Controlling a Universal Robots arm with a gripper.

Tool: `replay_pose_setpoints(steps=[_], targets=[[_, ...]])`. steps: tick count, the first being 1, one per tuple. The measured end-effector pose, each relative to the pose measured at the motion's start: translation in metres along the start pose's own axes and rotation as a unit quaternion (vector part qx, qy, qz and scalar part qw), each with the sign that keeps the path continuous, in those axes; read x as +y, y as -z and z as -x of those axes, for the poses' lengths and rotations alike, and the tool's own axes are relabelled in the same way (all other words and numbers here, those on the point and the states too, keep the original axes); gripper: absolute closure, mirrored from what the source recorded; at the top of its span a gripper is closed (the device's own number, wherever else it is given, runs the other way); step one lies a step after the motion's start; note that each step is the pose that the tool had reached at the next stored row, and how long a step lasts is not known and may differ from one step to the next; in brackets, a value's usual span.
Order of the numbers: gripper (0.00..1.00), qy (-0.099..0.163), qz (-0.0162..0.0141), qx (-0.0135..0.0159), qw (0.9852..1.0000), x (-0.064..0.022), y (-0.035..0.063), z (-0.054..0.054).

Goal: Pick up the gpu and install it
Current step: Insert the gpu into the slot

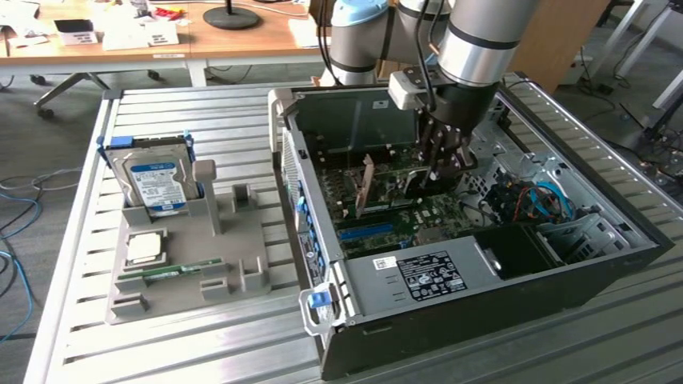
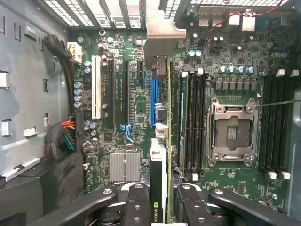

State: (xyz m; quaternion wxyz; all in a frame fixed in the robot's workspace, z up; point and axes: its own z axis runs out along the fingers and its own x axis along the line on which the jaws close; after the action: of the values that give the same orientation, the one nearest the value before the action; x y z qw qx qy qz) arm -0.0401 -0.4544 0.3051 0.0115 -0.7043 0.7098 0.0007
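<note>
Hand [image 1: 440, 172] holds gpu [image 1: 366, 188] (upright) inside case [image 1: 449, 280].

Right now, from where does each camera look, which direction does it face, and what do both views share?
Exterior view: off the arm, above the slatted table, looking down into the open computer case; the robot arm shows.
Wrist view: on the wrist, facing the motherboard; the gripper closed on the gpu shows.
Shared: the gpu, standing edge-on over the motherboard, and the gripper.
</note>
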Motion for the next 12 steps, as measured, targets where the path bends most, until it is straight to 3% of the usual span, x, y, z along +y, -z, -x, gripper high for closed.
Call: replay_pose_setpoints(steps=[12], targets=[[0.73, 0.0, 0.0, 0.0, 1.0, 0.0, -0.0012, 0.0]])
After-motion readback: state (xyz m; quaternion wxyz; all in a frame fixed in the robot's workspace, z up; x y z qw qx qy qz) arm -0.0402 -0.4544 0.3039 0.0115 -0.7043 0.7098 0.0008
